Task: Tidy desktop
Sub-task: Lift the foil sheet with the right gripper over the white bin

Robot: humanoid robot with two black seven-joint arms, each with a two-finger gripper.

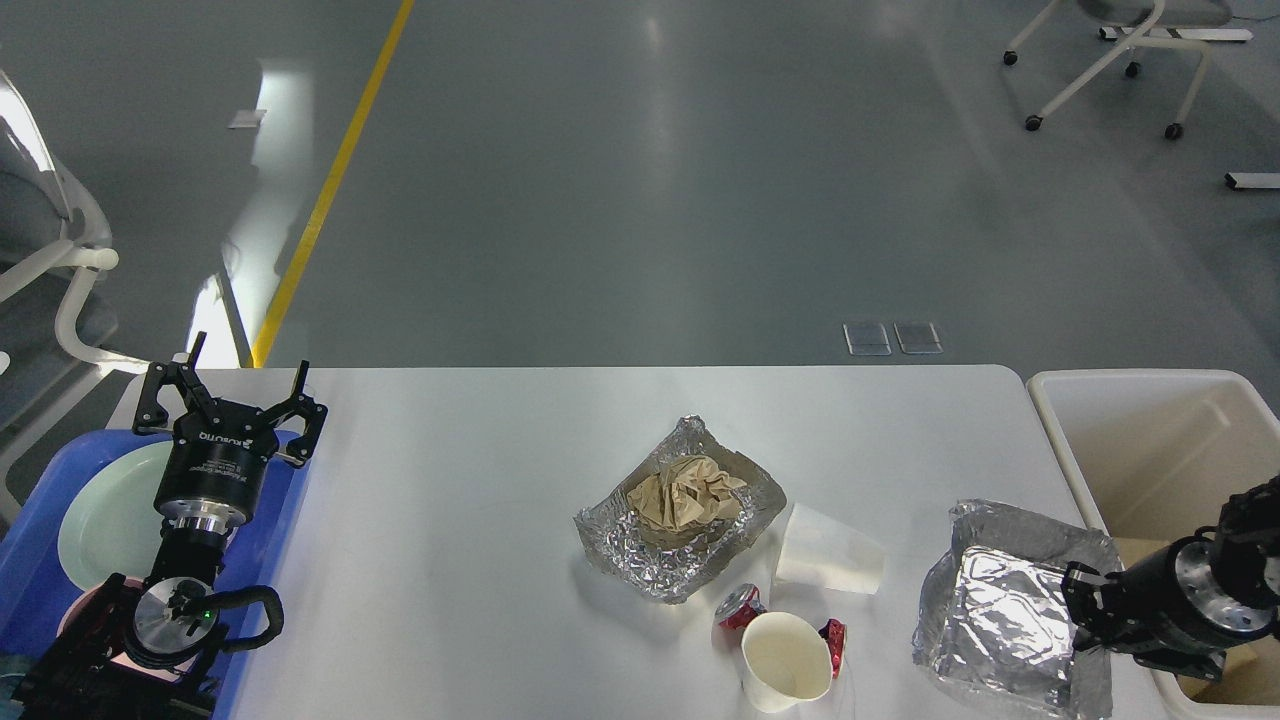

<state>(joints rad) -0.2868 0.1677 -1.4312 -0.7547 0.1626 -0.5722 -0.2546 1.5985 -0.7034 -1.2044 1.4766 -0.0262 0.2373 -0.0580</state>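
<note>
The white-grey desktop [450, 520] fills the lower part of the head view. On it is an open foil tray [620, 540] holding crumpled brown paper [682, 498]. Near the front edge are a white paper cup on its side [828, 562], an upright paper cup [785, 662] and a crushed red can [740, 606] behind it. A second foil tray [1005, 610] is held up off the table near the right edge. My right gripper [1085, 610] is at that tray's right side, holding it; its fingers are dark and hard to separate. My left gripper [247, 362] is open and empty over the blue tray's right rim.
A blue tray [25, 560] at the left holds a pale green plate [105, 510] and something pink under my left arm. A deep off-white bin [1150, 440] stands beside the table's right edge. Chairs stand on the floor at far left and top right.
</note>
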